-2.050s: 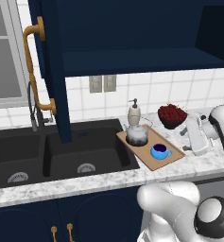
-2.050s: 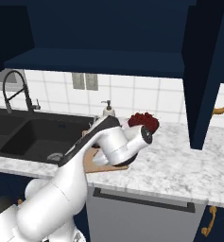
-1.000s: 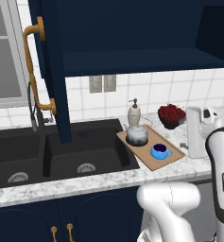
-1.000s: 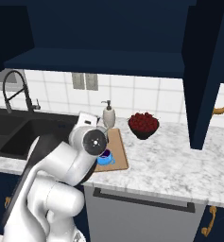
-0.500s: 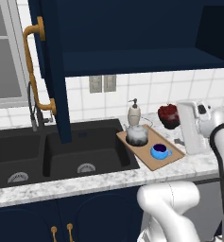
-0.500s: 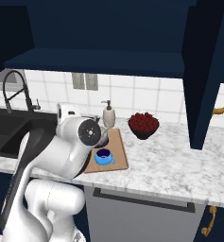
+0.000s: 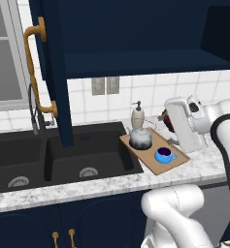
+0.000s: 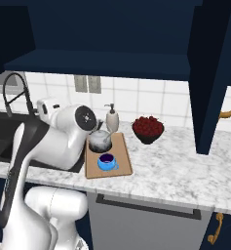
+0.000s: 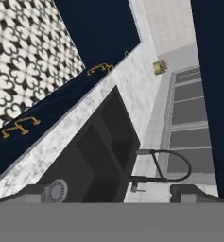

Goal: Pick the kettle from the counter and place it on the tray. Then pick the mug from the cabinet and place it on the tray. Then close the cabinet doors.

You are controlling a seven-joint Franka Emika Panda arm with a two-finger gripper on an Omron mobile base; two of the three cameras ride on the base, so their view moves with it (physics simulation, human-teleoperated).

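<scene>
Cabinet doors (image 7: 51,72) come first by size: two of them, tall and standing open either side of the one wall cabinet (image 7: 145,63), the left one hanging over the sink (image 7: 63,160), the right one at the far right of the right base view. On the tabletop (image 8: 185,171) one tray (image 7: 155,152) already carries one kettle (image 7: 140,138) and one mug (image 7: 163,155), so I'd judge only the doors remain. Hand view shows the claw (image 9: 108,191) released, empty, looking over the sink with a door edge beside it.
</scene>
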